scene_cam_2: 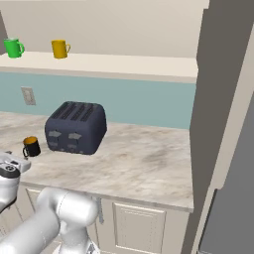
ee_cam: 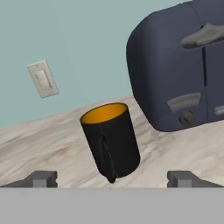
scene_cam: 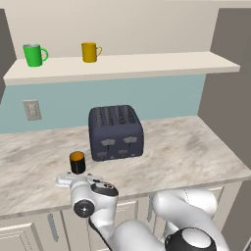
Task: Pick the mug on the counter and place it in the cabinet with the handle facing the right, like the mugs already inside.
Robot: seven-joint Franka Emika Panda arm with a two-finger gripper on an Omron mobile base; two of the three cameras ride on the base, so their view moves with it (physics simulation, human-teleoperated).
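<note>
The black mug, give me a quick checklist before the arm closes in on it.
1. Tool open: ok.
2. Black mug upright on the counter: ok.
3. Mug centred between the tool's fingertips: ok, in the hand view.
4. Handle faces the tool: ok, mind it when closing.
5. Toaster apart from the mug: ok.
6. Cabinet has free space right of the yellow mug: ok.

Counter point(scene_cam: 186, 147) with mug point(scene_cam: 77, 162), toaster point(scene_cam: 115, 132)

Arm folded low, pincer point(ee_cam: 113, 178) level, jaws spread wide.
</note>
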